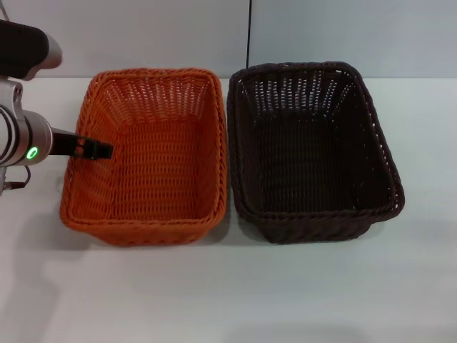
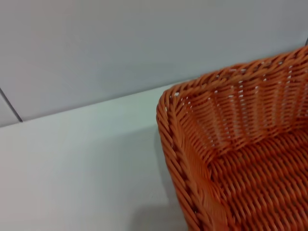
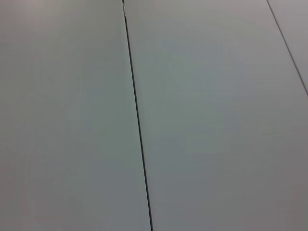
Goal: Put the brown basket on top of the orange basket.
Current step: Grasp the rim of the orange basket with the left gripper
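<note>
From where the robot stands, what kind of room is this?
Probably a test bench or lab: a bare white table against plain grey wall panels, holding only an orange basket and a brown basket.

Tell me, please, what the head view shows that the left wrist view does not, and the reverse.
Only the head view shows the brown basket beside the orange one on the white table, plus the left gripper over the orange basket's left rim. Only the left wrist view shows one orange corner close up. Both share the orange basket, the table and the wall.
</note>
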